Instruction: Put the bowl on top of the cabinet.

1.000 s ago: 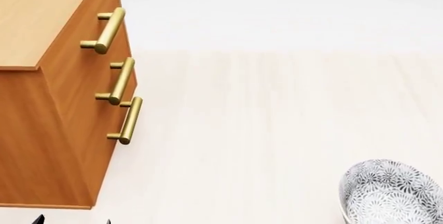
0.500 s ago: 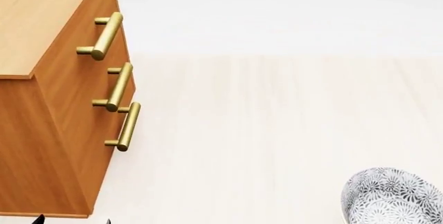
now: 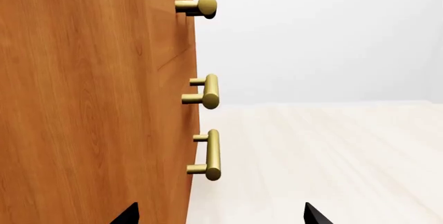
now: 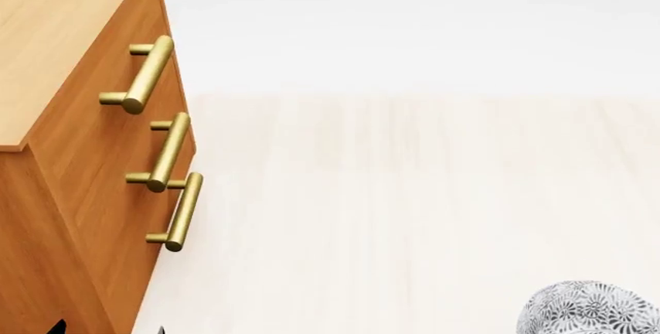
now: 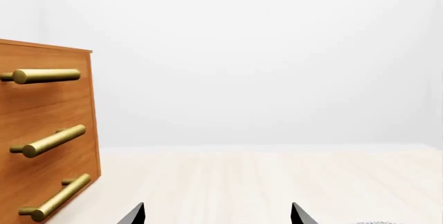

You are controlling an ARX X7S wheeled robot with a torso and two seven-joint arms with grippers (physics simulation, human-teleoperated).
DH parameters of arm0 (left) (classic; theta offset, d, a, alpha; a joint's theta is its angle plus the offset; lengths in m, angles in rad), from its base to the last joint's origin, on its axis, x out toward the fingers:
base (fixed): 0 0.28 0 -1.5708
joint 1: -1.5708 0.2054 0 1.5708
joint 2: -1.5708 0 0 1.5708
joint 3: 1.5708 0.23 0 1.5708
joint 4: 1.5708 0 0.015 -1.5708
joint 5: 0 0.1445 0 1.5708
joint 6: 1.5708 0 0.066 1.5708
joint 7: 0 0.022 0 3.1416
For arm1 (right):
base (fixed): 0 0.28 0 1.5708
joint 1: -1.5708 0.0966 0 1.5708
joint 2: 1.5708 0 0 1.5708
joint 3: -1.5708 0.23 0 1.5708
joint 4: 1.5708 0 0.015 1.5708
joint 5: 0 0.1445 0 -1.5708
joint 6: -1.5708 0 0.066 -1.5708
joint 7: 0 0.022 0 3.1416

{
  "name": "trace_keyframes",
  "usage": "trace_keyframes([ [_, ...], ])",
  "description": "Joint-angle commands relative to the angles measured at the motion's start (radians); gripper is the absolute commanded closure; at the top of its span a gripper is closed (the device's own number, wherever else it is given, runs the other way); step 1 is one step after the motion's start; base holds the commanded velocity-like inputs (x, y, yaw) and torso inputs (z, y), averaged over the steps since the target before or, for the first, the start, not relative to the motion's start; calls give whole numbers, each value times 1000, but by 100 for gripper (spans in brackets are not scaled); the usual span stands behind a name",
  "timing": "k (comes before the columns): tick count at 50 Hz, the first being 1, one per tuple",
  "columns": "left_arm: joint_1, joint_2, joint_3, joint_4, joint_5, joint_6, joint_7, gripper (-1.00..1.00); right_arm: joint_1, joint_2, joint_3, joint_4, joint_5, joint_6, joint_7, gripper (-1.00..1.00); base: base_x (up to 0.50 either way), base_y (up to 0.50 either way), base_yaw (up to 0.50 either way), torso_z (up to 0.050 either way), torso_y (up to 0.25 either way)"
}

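Observation:
The bowl [image 4: 593,309], white with a dense dark grey floral pattern, stands on the pale floor at the head view's bottom right, partly cut off by the frame edge. The cabinet [image 4: 62,63], orange-brown with a lighter top and three brass bar handles, fills the left side. My left gripper [image 3: 220,216] is open and empty, close beside the cabinet's side panel [image 3: 90,105]; only its dark tips show in the head view [image 4: 108,329]. My right gripper [image 5: 218,214] is open with only floor between its fingers, and the cabinet [image 5: 41,130] lies off to one side.
Pale wooden floor [image 4: 413,195] stretches between the cabinet and the bowl. The brass handles [image 4: 154,152] stick out from the cabinet's front toward this floor. A plain white wall [image 5: 263,53] stands behind.
In the head view the bowl has slid down toward the bottom edge, and the cabinet has shifted left and down. Both grippers stay open.

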Motion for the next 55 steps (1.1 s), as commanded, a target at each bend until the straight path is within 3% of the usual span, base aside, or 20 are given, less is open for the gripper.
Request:
trace_keyframes([
  [1,1,-5,6,2,-2,2,-7,-100,-2,1,-3,2,-8,-11,13,-100,0,0,0,0,0],
  [12,-2,-8,10,-1,-7,2,-12,-100,-6,11,17,-46,60,40,25,-100,0,0,0,0,0],
  [16,-6,-8,13,-5,-8,2,-13,-100,-1,-50,89,-98,75,140,167,-100,0,0,0,0,0],
  [26,-7,-11,16,-8,-12,5,-17,-100,-29,-80,146,-91,65,-57,209,-100,0,0,0,0,0],
  [31,-10,-13,18,-11,-15,6,-17,-100,-17,-53,144,-94,224,-54,152,-100,0,0,0,0,0],
  [44,-18,-15,23,-24,-25,6,-18,-100,-19,-3,152,-89,391,-78,63,-100,0,0,0,0,0],
  [55,-19,-20,27,-18,-26,4,-25,-100,-6,69,164,-86,643,-27,-7,-100,0,0,0,0,0],
])
